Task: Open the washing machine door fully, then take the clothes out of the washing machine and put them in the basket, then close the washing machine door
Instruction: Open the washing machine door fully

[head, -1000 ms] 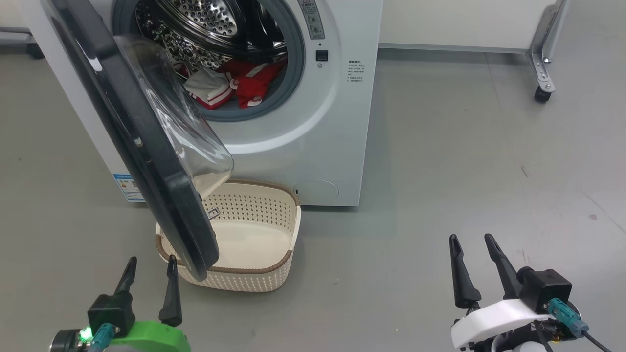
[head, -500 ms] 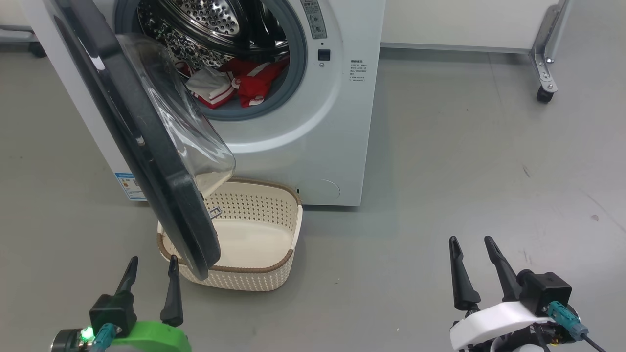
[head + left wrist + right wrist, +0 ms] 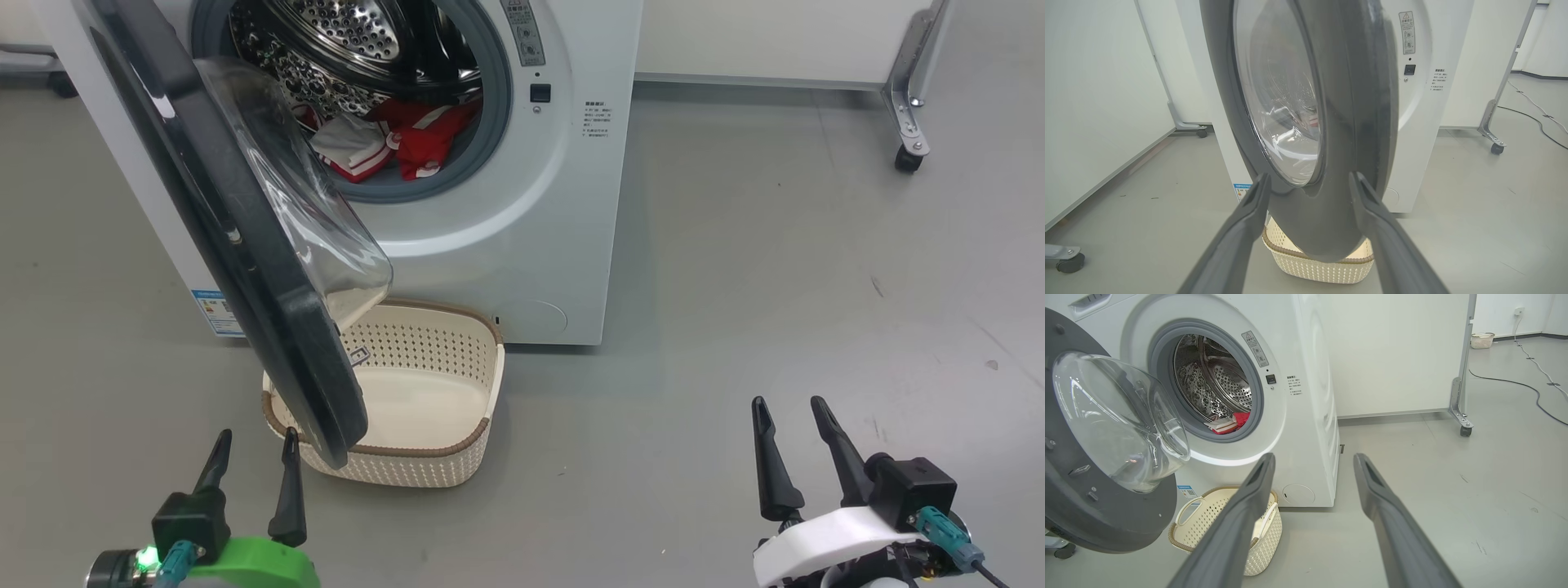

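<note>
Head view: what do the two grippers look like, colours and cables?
The left gripper has two long, dark, tapering fingers, a black block and a bright green shell with a lit lamp. The right gripper has the same fingers, a white shell and a teal plug with black cable.

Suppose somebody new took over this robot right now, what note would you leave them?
Left gripper open, empty, near the edge of the washing machine door. Right gripper open, empty, over the floor.
Door stands partly open above the basket, which holds no clothes, before the washing machine. Clothes lie in the drum.
To do: swing door wider, move clothes to basket, shut door.
</note>
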Controlling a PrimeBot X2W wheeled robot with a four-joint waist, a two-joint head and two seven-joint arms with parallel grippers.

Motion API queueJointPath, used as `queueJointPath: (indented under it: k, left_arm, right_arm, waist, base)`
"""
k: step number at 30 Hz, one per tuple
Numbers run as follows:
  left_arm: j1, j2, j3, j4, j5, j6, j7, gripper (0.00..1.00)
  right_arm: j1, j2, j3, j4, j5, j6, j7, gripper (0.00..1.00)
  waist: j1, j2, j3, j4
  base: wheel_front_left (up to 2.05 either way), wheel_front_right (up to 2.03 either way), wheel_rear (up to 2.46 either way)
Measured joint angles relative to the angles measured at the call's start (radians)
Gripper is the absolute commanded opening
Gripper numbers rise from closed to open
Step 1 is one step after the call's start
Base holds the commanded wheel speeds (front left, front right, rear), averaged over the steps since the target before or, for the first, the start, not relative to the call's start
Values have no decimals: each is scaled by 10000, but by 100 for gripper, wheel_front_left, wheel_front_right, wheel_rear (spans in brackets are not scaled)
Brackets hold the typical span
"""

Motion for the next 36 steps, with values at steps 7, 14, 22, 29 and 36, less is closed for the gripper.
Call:
queueJointPath:
  k: [7,14,22,29,36]
  left_arm:
    - [0,2,-113,54,104,-100,0,0]
    - [-5,0,33,-205,102,-176,0,0]
    - [-611,17,621,-1522,102,-173,-12,0]
    - [-1470,46,826,-2414,88,-190,-12,0]
    - [-2184,238,725,-2934,299,-353,-15,0]
  right_arm:
    - [74,92,-136,2,-86,88,0,100]
    - [85,180,-173,17,-92,173,0,100]
    - [123,293,-238,52,-194,261,0,100]
    - [129,385,-301,81,-274,355,0,100]
    - [130,468,-328,134,-426,439,0,100]
  waist:
    - [0,0,-36,-16]
    - [0,0,-76,-30]
    - [0,0,-123,-69]
    - [0,0,-175,-125]
    - [0,0,-242,-216]
  base:
    - [0,0,0]
    - [0,0,0]
    - [0,0,0]
    - [0,0,0]
    - [0,0,0]
